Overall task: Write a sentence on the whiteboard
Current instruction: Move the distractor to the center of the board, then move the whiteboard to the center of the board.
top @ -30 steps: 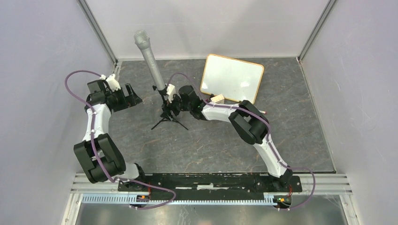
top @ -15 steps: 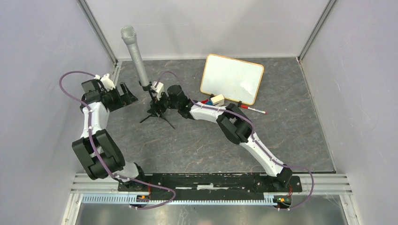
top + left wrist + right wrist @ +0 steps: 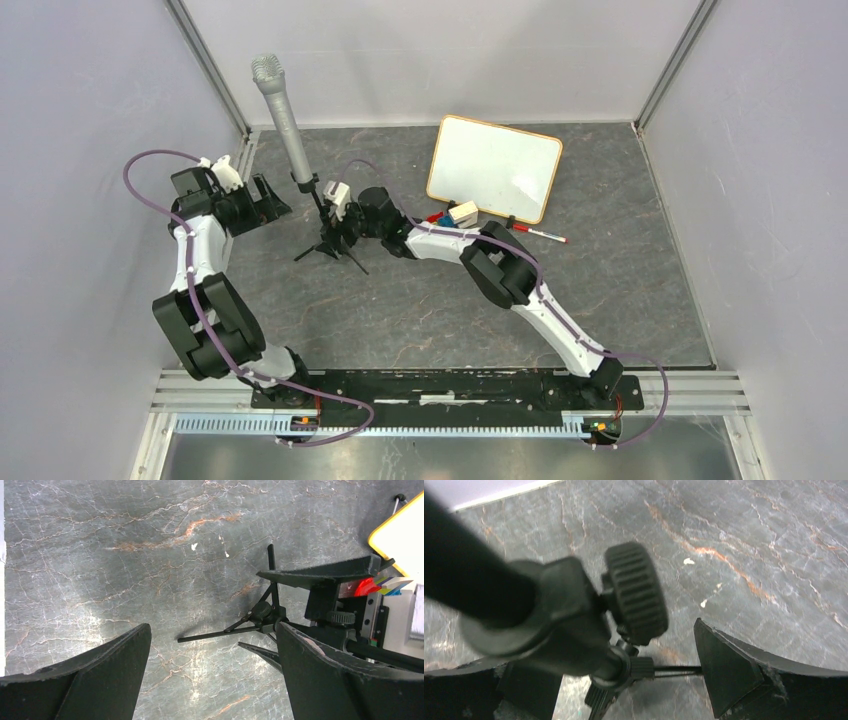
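Marbled tabletop (image 3: 420, 300), whole whiteboard (image 3: 495, 165) overhead, tripod knob (image 3: 636, 592) close at right wrist

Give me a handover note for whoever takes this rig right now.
Left gripper: open, empty, above the table left of the mic stand.
Right gripper: open, jaws either side of the mic stand's joint, not clamped.
Whiteboard: back of the table, right of centre, blank. Marker lies on the table by its near edge.
Done: nothing written.
Left: pick up the marker, write the sentence.
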### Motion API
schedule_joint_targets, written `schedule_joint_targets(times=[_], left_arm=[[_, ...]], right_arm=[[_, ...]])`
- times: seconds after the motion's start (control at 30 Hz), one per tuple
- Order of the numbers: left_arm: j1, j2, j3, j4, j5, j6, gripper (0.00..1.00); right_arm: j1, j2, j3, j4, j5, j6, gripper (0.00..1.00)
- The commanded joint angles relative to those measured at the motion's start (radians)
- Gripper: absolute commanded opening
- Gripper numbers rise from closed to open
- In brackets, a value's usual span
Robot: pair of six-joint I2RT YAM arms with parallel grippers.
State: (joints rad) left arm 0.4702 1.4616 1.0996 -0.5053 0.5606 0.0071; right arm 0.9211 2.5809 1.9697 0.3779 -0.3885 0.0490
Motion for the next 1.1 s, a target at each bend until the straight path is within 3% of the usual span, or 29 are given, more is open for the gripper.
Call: schedule_joint_targets(times=[0.0,0.2,0.43,0.7,0.87,1.07], left_arm=[[0.006,-0.036,0.018,0.011,0.016,-0.027,1.00],[0.005,-0.050,-0.012,0.014,0.004,-0.020,1.00],[0.007,-0.092,-0.040,0.002,-0.005,-0.009,1.00],[0.007,-0.151,-0.073,-0.038,0.052,0.055,1.00],[0.008,-0.175,-0.081,-0.060,0.095,0.077,1.00],[0.008,-0.193,-0.087,-0.062,0.111,0.075,1.00]], right_arm=[[0.004,-0.173,-0.108,-0.007,-0.016,-0.079,0.98],[0.003,-0.330,-0.259,-0.053,-0.014,-0.128,0.98],[-0.030,-0.584,-0.559,-0.123,-0.041,-0.197,0.98],[-0.151,-0.914,-0.852,-0.406,-0.005,-0.378,0.98],[-0.307,-0.992,-0.936,-0.523,-0.020,-0.516,0.98],[-0.406,-0.956,-0.931,-0.584,0.020,-0.639,0.98]])
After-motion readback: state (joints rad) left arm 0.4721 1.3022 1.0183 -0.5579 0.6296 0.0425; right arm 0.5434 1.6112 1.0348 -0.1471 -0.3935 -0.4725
